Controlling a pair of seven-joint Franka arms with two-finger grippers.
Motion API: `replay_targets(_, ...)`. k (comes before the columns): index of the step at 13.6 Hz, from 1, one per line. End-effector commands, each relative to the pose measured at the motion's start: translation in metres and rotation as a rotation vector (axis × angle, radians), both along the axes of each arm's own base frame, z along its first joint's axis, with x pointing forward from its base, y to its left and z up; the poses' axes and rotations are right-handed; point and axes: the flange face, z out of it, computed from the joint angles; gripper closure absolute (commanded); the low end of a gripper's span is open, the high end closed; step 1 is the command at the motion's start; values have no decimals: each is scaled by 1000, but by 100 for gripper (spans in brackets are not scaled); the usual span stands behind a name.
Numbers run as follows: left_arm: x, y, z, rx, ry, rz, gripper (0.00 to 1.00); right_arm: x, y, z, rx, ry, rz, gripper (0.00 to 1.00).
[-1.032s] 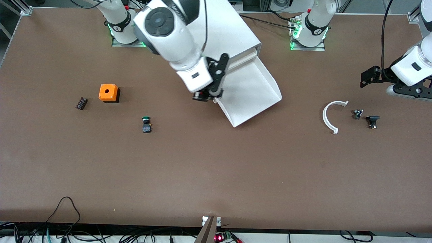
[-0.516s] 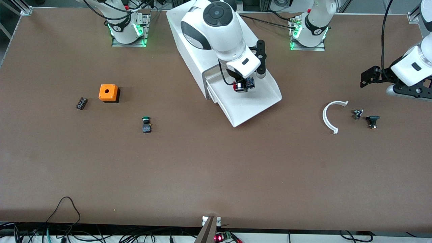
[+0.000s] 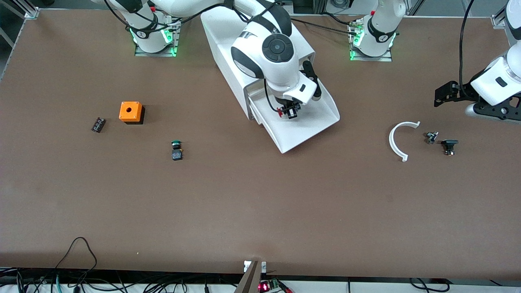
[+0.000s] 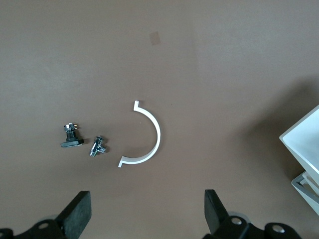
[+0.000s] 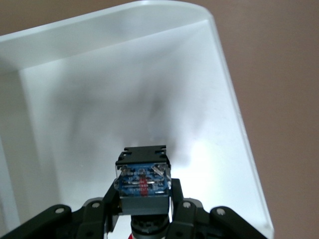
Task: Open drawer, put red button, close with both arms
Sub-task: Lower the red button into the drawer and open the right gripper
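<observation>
**Red button held over the open drawer**

Over the pulled-out white plastic tray drawer (image 3: 309, 122) of the big white box cabinet (image 3: 228, 44), which stands near the counter's (image 3: 260, 211) edge where the robot bases are mounted, the right gripper (image 3: 290, 112) hangs with its fingers (image 5: 110, 199) clamped on the dark blue-black block body of the small red-capped push button (image 5: 143, 184). From the right wrist, the button's body shows above the drawer's bare white floor (image 5: 124, 99); whether it touches that floor cannot be told.

Toward the right arm's end of the counter sit an orange box with a round hole (image 3: 130, 112), a small dark component (image 3: 98, 124) beside it, and a green-capped push button (image 3: 176, 149) nearer the front edge.

Toward the left arm's end, the left arm waits, its black left gripper (image 4: 144, 221) spread wide above a curved white plastic strip (image 4: 144, 137) and two small dark metal parts (image 4: 72, 138) (image 4: 97, 146) lying just beside it.
</observation>
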Motion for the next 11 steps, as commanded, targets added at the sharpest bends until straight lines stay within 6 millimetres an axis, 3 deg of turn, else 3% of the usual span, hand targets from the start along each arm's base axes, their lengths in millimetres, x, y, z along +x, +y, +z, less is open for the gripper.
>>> replay_targets(1,6,-1,-8,6,-16,5,0,-9,12,-6,-27,-16,60,66)
replay_targets(3,14,-4,-27,-35,-25,34,0,-15,16,-19,-45,-7,75,65)
replay_targets(6,15,-7,-35,-35,-32,54,0,-19,23,-39,-59,-17,83,60)
replay_targets(7,17,-7,-40,-36,-33,55,0,-22,26,-39,-55,-14,73,35)
replay_targets(8,20,-8,-44,-37,-41,53,0,-22,26,-35,-50,-16,50,1)
replay_targets(11,31,-11,-69,-42,-82,48,0,-15,21,-11,-23,-21,-28,0)
